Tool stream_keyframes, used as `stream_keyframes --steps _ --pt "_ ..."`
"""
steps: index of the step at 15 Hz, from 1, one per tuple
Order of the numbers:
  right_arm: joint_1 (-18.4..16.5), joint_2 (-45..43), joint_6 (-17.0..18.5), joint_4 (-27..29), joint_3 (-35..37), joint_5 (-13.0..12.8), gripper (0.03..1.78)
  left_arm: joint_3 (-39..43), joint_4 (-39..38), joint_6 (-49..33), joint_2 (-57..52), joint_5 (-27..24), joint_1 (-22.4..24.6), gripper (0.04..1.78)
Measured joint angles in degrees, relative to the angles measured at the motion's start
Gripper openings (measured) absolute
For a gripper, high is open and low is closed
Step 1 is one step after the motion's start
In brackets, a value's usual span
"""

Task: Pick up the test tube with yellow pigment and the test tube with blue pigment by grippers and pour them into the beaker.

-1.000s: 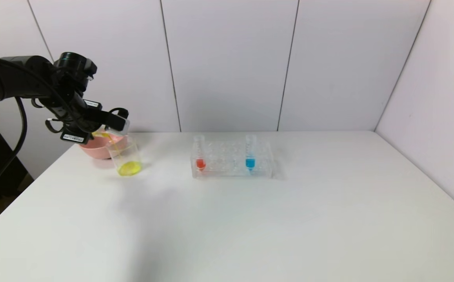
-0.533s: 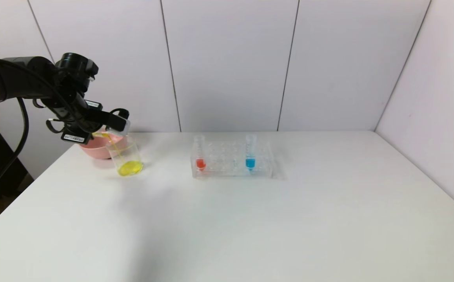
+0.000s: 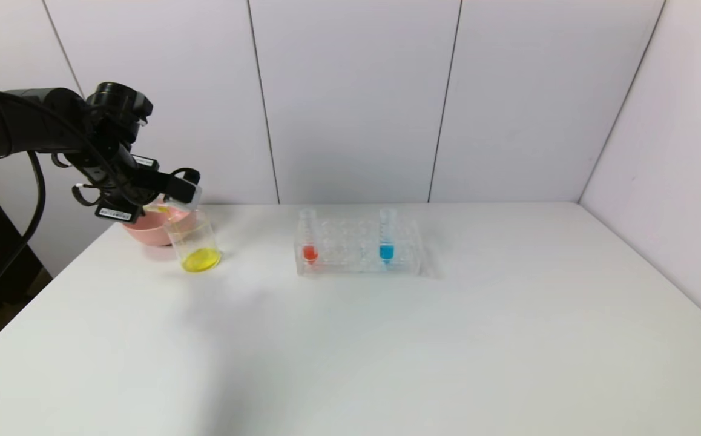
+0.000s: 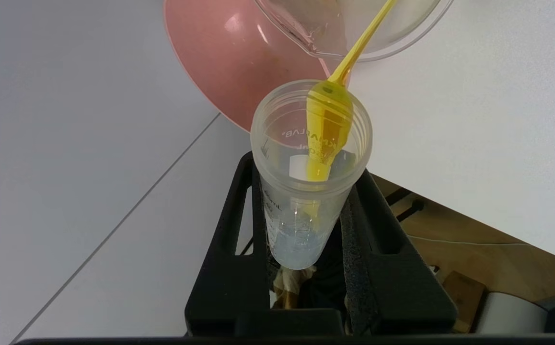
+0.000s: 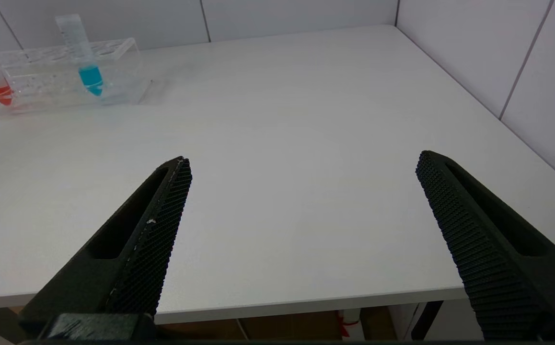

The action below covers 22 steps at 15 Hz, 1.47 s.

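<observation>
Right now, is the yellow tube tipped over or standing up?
Tipped over: the left hand holds the test tube with yellow pigment mouth-down, yellow streaming into the beaker.

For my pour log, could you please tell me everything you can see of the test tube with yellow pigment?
The test tube with yellow pigment is a clear, plastic-looking tube with printed markings and a round open mouth. The left tool is shut on it and holds it tipped over the beaker. A thin yellow stream runs from the tube's lip into the beaker, where yellow liquid has pooled. Only a yellow streak shows inside the tube. The pink bowl sits just behind.
</observation>
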Motion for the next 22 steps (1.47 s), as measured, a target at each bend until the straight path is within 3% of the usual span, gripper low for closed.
stream_keyframes --steps 12,22 --pt "0.00 0.00 0.02 0.00 0.00 0.02 1.71 -0.17 -0.02 0.02 0.22 2.84 -0.48 0.45" --pt "0.00 0.00 0.02 -0.02 0.00 0.02 1.71 -0.26 -3.19 -2.88 0.13 1.82 -0.74 0.45"
